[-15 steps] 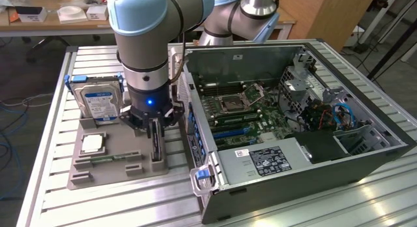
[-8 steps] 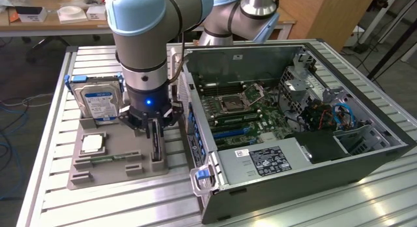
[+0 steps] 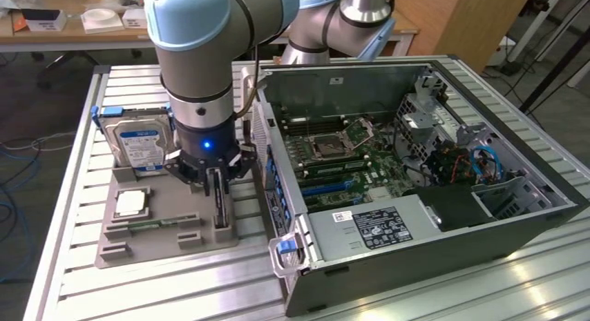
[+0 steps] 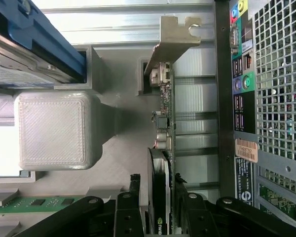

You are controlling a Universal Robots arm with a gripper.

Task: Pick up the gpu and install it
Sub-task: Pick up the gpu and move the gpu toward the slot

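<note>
The gpu stands on its edge in a slot of the grey holder, beside the open computer case. In the wrist view the gpu is a thin green card with a black fan on one face and a silver end bracket at its far end. My gripper has come straight down over the card's end away from the bracket. The black fingers stand clear of both faces, so the gripper is not yet shut on the gpu. The card still sits in its slot.
The holder also carries a hard drive with a blue-white label, a processor and a RAM stick. The case's rear port panel lies close beside the card. Inside the case the motherboard with blue slots lies exposed.
</note>
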